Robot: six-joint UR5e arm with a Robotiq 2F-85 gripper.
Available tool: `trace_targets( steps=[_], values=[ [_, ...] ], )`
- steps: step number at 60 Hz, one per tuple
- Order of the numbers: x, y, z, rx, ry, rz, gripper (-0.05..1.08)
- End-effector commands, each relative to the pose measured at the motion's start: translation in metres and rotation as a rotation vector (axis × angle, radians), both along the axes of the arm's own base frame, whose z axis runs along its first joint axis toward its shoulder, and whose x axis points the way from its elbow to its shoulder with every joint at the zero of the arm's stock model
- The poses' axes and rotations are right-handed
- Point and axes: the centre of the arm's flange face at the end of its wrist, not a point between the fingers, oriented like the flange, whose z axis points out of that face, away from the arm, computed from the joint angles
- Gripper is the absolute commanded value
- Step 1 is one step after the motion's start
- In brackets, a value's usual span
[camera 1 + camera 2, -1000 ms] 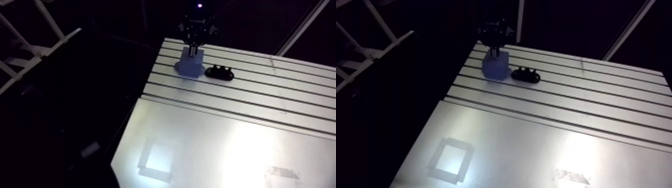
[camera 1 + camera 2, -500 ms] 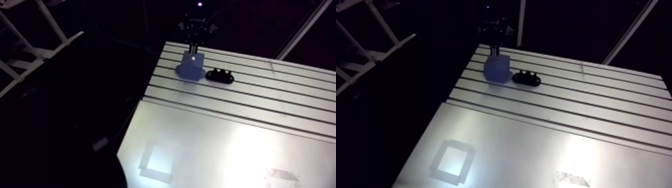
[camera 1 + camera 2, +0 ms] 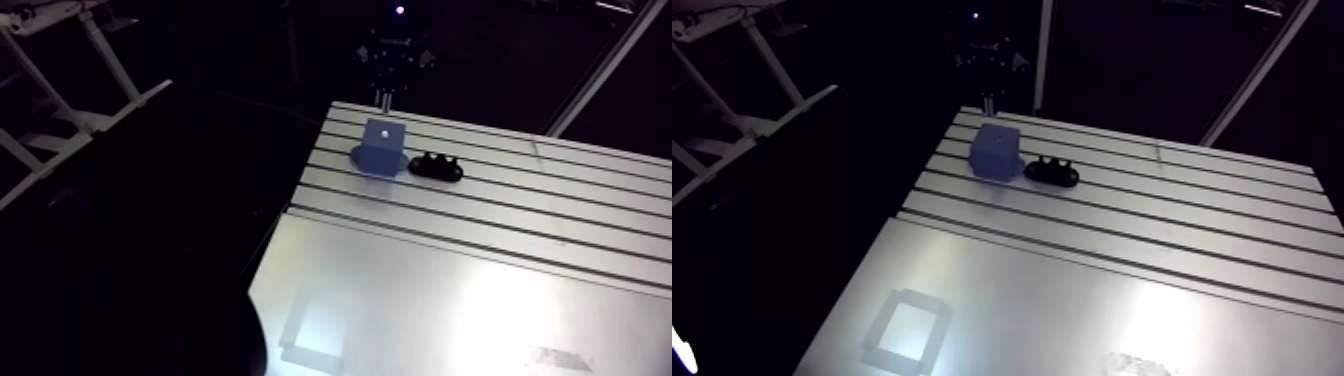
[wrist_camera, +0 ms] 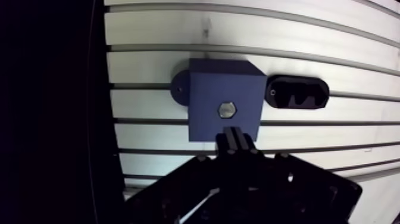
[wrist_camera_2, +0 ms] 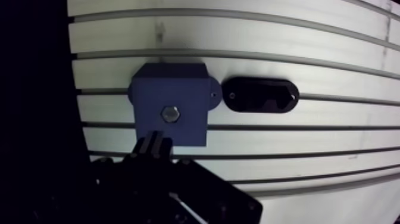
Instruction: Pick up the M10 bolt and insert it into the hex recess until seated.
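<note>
The M10 bolt (image 4: 226,110) is sitting in the top face of the blue block (image 4: 208,77), only its hex head showing. The block is standing on the table (image 3: 480,250) in the upper middle of the arm view, with a black holder (image 4: 296,92) lying just beside it. The gripper (image 4: 234,132) is hanging above the block, clear of it, its two fingers pressing together with nothing between them.

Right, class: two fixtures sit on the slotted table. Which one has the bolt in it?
The blue block: a metal hex bolt head sits in its top face. The black oval holder beside it shows no bolt.
</note>
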Motion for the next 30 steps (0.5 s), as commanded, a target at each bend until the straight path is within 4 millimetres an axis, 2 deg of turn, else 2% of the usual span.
trace_targets(
  steps=[1, 2, 3, 4, 8, 30],
  values=[
    [-0.0005, 0.0016, 0.0099, -0.001, 0.003, -0.001, 0.78],
    [-0.0005, 0.0024, 0.0096, 0.001, -0.010, -0.003, 0.45],
    [-0.0005, 0.0024, 0.0096, 0.001, -0.010, -0.003, 0.45],
    [-0.0007, 0.0034, 0.0102, 0.005, -0.028, -0.004, 0.05],
    [0.0007, 0.0058, 0.0077, 0.014, -0.062, -0.010, 0.01],
    [0.0002, 0.0046, 0.0056, 0.013, -0.068, -0.009, 0.00]
  ],
)
